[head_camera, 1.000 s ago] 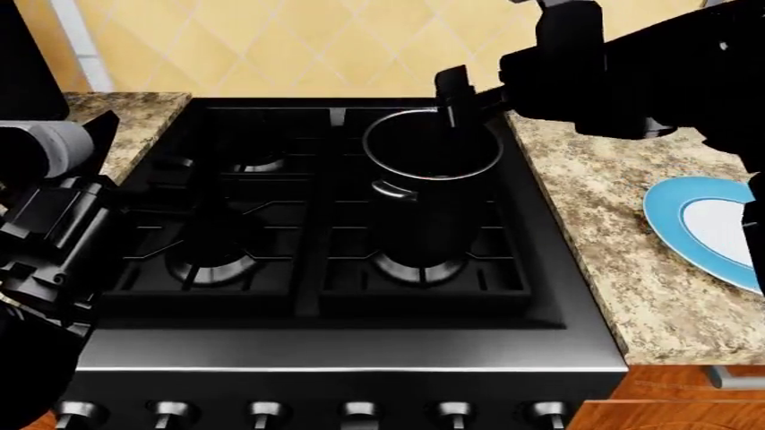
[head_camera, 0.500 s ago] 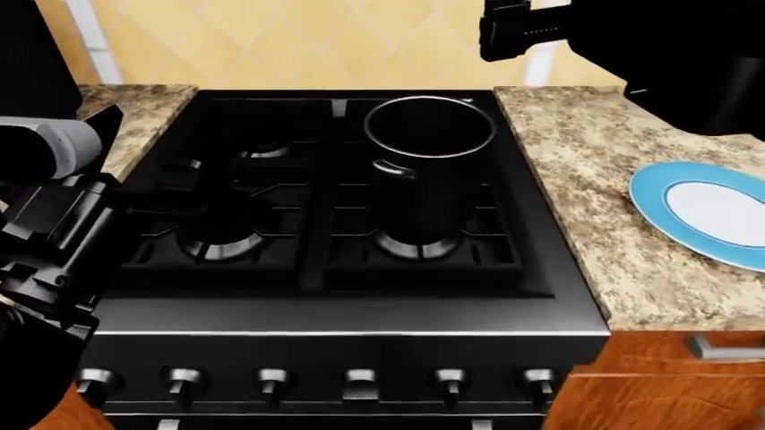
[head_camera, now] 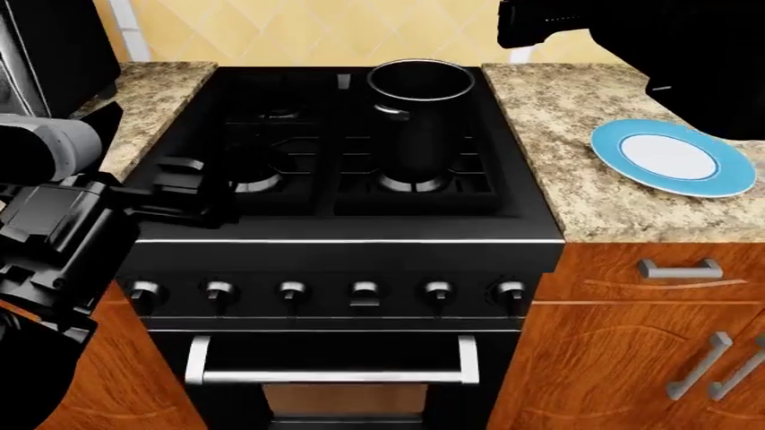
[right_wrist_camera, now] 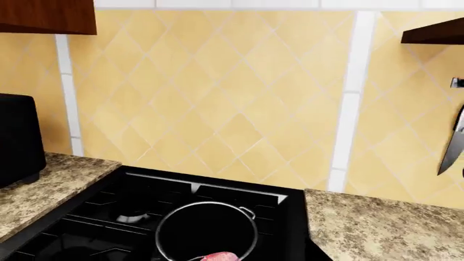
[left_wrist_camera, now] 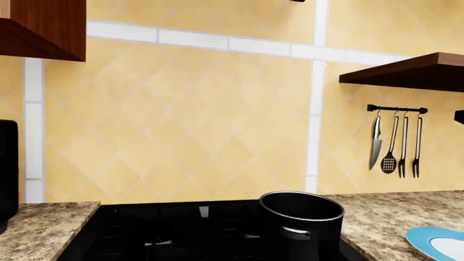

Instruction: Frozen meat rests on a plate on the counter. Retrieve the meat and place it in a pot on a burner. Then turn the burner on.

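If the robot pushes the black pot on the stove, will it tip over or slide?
The pot is tall for its width, so a push near its rim would probably tip it rather than slide it. It stands on a ridged burner grate, which likely resists sliding. The small side handle looks like the safer place to grip.

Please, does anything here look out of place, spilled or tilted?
Nothing stands out. The pot stands upright on a back burner, the plate lies flat and bare on the counter, and a pink lump, likely the frozen meat, shows inside the pot.
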{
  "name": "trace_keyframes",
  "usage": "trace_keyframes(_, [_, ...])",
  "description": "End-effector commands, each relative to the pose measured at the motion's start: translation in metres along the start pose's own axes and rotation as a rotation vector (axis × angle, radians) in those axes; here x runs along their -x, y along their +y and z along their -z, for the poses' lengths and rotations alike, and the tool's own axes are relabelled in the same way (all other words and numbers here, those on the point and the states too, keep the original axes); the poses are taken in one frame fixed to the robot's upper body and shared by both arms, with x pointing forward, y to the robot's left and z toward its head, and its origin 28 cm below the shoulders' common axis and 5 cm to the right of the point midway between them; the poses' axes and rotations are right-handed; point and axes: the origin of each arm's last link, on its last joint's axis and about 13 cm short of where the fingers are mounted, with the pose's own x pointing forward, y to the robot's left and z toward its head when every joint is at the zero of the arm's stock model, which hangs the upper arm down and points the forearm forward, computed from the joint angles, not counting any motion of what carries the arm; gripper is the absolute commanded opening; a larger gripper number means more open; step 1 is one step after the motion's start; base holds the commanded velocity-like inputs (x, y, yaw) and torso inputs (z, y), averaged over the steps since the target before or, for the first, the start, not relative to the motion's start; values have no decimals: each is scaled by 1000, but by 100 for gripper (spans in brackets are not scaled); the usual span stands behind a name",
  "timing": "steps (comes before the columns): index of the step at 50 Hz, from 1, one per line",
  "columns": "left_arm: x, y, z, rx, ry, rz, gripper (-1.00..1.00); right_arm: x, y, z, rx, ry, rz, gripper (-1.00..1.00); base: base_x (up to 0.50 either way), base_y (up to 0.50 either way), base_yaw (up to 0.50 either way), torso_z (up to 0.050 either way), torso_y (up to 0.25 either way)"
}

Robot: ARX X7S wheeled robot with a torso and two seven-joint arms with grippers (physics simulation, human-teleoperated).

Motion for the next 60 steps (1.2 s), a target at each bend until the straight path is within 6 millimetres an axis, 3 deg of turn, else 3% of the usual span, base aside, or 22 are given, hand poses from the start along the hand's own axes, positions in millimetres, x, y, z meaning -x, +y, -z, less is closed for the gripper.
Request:
trace_keyframes(1, [1,-1,0,-6,-3,-2,100,3,-1,1,0,-9,3,100,0,0,0,0,0])
trace_keyframes(26, [4,-1,2,20,-103,31,100,3,-1,7,-15,-18,3,100,0,-106,0,0,0])
trace_keyframes(34, [5,-2,6,-7,-57,25,100,9,4,8,-35,-72,7,100,0,0,0,-46,0])
trace_keyframes(51, [7,-4,6,-7,-62,39,100,66,28,43,-43,-205,62,100,0,0,0,-50,0])
trace_keyframes(60, [7,-8,6,-1,-63,49,100,83,38,66,-34,-221,74,100,0,0,0,-50,0])
